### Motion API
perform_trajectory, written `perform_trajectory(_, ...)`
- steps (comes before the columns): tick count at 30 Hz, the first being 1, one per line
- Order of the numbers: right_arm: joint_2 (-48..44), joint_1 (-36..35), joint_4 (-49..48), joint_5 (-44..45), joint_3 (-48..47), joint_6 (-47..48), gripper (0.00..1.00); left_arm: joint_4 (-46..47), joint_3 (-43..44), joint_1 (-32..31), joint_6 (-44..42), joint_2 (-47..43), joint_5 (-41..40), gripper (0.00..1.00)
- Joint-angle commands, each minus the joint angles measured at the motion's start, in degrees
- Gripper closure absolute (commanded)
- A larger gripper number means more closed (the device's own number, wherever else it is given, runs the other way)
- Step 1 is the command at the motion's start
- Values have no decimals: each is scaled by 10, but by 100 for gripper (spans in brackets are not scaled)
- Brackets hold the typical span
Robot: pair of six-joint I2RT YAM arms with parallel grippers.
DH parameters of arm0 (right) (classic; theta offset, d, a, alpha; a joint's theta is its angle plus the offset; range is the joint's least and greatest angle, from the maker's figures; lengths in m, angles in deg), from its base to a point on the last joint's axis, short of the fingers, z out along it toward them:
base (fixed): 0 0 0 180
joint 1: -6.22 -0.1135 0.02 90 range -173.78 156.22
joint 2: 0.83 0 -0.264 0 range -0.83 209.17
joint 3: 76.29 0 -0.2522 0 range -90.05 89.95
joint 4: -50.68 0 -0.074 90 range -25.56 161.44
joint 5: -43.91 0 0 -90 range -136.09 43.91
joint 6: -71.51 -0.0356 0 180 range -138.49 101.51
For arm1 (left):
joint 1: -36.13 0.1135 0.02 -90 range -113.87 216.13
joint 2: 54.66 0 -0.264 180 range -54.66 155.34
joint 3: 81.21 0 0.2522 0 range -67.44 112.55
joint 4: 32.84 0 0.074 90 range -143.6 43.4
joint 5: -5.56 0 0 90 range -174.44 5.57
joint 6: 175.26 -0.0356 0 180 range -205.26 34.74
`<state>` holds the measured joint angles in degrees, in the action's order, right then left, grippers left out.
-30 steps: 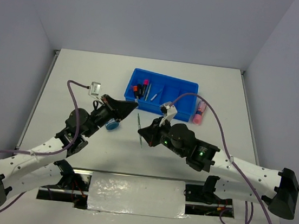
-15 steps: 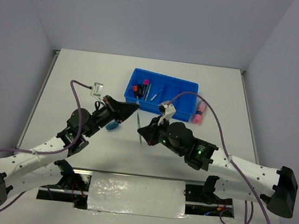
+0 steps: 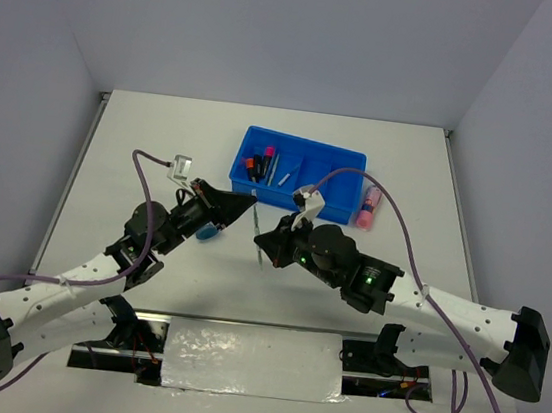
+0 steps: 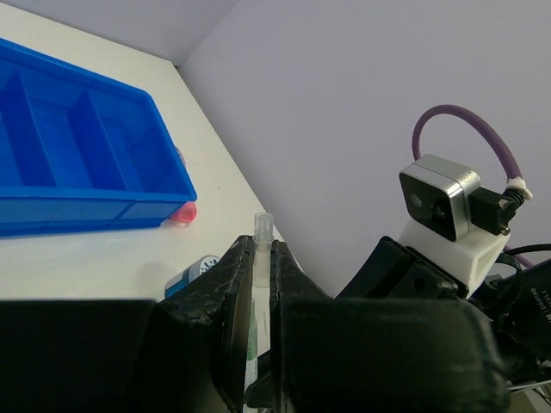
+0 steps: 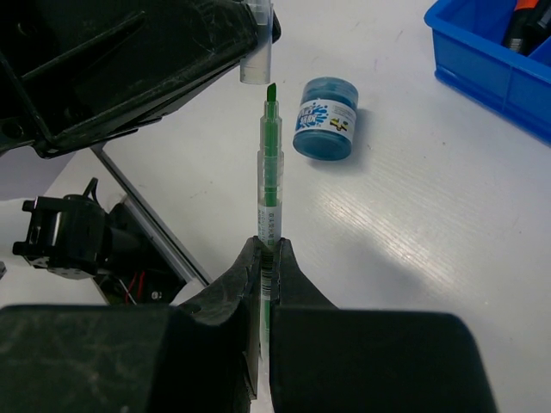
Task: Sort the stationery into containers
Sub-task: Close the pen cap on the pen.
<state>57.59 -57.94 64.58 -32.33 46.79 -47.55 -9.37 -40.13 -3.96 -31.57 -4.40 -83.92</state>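
My right gripper (image 5: 269,254) is shut on a thin pale pen (image 5: 270,181) with a green core and a bare green tip, held above the table (image 3: 257,226). My left gripper (image 4: 261,258) is shut on the pen's clear cap (image 4: 262,245). The cap (image 5: 256,43) sits just beyond the tip, slightly to one side, not touching it. The two grippers face each other tip to tip (image 3: 252,196) (image 3: 261,245). A small blue jar with a white label (image 5: 325,118) lies on the table below (image 3: 209,230). The blue tray (image 3: 309,141) holds highlighters (image 3: 259,162) in its left compartment. A pink tube (image 3: 367,208) lies right of the tray.
The tray's front wall (image 4: 86,211) stands beyond the left gripper, with the pink tube (image 4: 181,213) at its corner. The right wrist camera (image 4: 443,202) and its purple cable are close to the left fingers. The table's near edge and a gap run below the arms (image 3: 253,350).
The left arm has edged slightly towards the right gripper with the cap. The right gripper and the pen have barely moved.
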Motion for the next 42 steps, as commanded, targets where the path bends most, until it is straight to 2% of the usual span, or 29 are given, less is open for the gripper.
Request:
perform_trajectory(1, -8, -5, -6, 7, -30, 8, 100, 21, 5, 0, -23, -14, 4, 100)
perform_trajectory(20, -10, -5, 6, 4, -40, 9, 100, 23, -6, 0, -24, -18, 0, 100)
perform_trajectory(31, -8, -8, 1, -16, -24, -3, 100, -1, 24, 1, -38, -25, -24, 100)
perform_trajectory(42, -17, -11, 6, -6, -31, 0, 100, 19, 20, 1, -32, -14, -10, 100)
